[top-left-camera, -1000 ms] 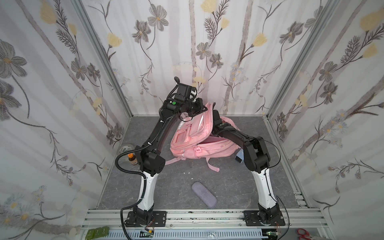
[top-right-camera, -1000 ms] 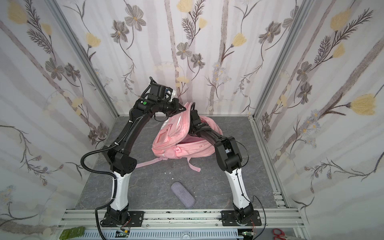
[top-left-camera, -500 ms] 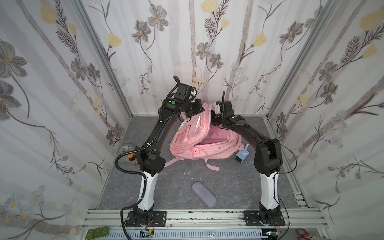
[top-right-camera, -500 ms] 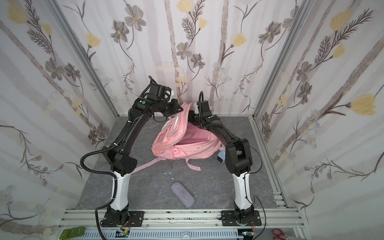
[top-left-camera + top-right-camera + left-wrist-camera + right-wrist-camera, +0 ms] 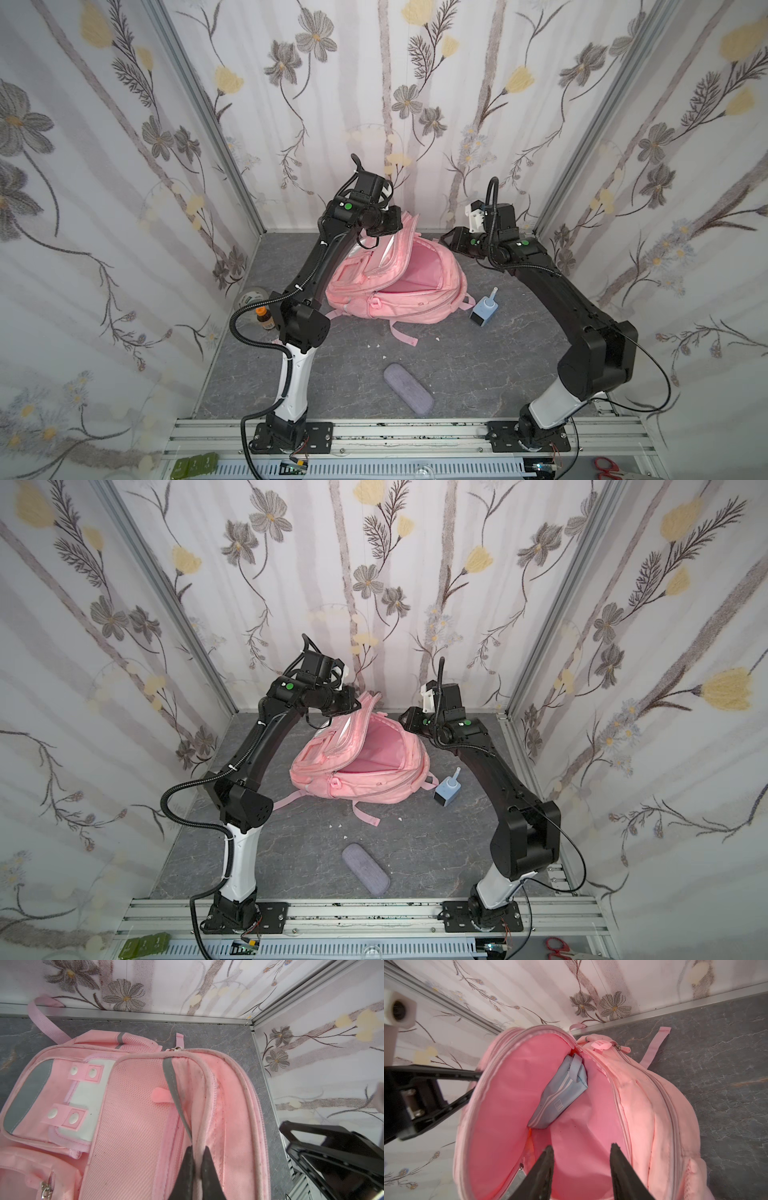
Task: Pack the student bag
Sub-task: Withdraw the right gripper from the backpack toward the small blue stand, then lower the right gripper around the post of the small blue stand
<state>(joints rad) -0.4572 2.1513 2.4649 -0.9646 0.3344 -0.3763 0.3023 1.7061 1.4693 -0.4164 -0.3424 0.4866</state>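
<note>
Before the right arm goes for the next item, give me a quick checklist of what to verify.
1. Flap edge of the student bag clamped by the left gripper: ok.
2. Main compartment held wide open: ok.
3. The light-blue pouch lies inside the bag: ok.
4. The right gripper is open and empty: ok.
5. The purple case and blue bottle are packed: not ok, both sit on the table.
6. Room deeper inside the bag: cannot tell.

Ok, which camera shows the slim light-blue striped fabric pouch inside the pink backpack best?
The right wrist view: the slim light-blue striped fabric pouch lies in plain sight against the lining of the open pink fabric backpack. Both top views show only pink lining there, no pouch; the left wrist view shows only the backpack's outside.
</note>
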